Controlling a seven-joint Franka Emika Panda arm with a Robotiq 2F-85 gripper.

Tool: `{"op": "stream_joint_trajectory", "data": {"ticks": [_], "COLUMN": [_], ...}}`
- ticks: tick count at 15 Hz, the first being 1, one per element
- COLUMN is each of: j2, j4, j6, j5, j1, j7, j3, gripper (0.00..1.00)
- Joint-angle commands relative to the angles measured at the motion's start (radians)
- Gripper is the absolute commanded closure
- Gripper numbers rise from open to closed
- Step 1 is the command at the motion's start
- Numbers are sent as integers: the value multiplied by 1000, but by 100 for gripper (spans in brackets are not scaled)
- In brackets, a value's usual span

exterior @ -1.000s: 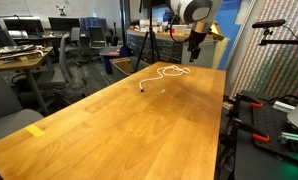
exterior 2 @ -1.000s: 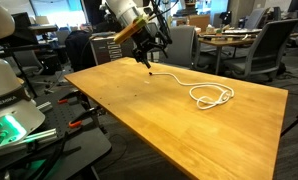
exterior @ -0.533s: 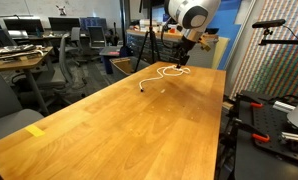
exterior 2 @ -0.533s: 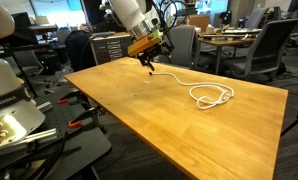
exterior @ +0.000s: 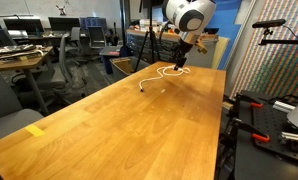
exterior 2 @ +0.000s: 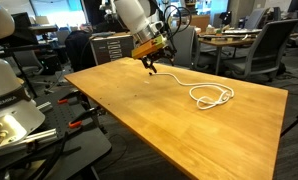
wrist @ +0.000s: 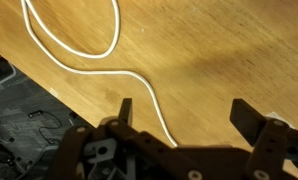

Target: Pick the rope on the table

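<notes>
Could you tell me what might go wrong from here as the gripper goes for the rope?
1. In the wrist view the rope runs close beside one finger of the open gripper, not centred, so closing may nudge it aside rather than pinch it.
2. The rope is thin and lies flat on the table, so the fingertips may scrape the wood or close above it.

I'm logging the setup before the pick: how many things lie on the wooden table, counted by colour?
White: 2, the rope and a small scrap
Yellow: 1, the tape mark
Total: 3 things on the table
</notes>
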Motion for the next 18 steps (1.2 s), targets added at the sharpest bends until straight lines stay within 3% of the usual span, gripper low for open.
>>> {"op": "stream_joint_trajectory", "data": {"ticks": [1, 2, 3, 5, 6, 8, 9, 11, 14, 15, 16, 18], "j2": [-56, -73, -77, -78, -75, -97, -92, -142, -181, -241, -218, -251], "j4": [13, 25, -10, 53, 33, 100, 88, 151, 271, 322, 240, 300], "j6": [-33, -31, -21, 16, 41, 89, 136, 185, 228, 192, 161, 167], "j5": [118, 219, 191, 329, 278, 337, 244, 252, 290, 364, 336, 372], "j1": [-90, -156, -210, -317, -373, -447, -478, -522, -597, -593, -545, -564], "j7": [-60, -103, -9, -97, -11, -98, -10, -55, -18, -52, -30, -34], "j3": [68, 129, 192, 296, 369, 440, 497, 538, 611, 578, 527, 532], "gripper": [0, 0, 0, 0, 0, 0, 0, 0, 0, 0, 0, 0]}}
